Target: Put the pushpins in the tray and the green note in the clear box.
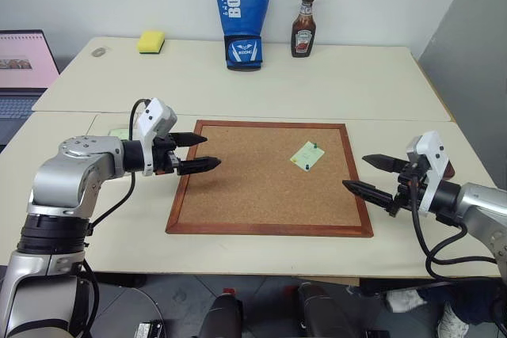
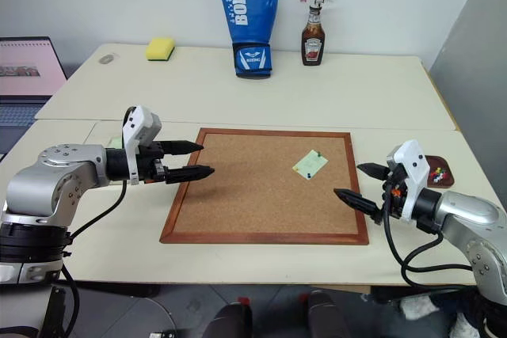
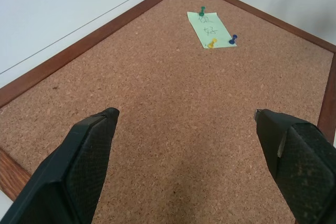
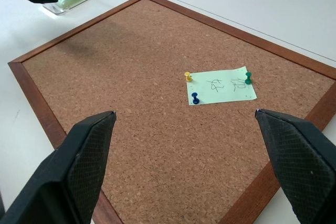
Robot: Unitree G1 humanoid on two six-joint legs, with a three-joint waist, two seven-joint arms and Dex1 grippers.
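The green note (image 1: 307,155) lies on the right part of the corkboard (image 1: 261,195), held by three pushpins: green (image 4: 248,77), yellow (image 4: 188,76) and blue (image 4: 195,98). My left gripper (image 1: 214,150) hovers open over the board's left edge, pointing right, with nothing in it. At the board's right edge my right gripper (image 1: 353,171) is open and empty, pointing left. The tray (image 2: 438,172), with a few coloured pins in it, sits on the table just right of the right gripper. Behind the left gripper lies the clear box (image 4: 52,9), with a pale-green paper inside.
A blue boxing glove (image 1: 241,13), a ketchup bottle (image 1: 303,29) and a yellow sponge (image 1: 151,41) stand along the far table by the wall. A laptop (image 1: 24,69) sits at the far left. The table's front edge runs just below the corkboard.
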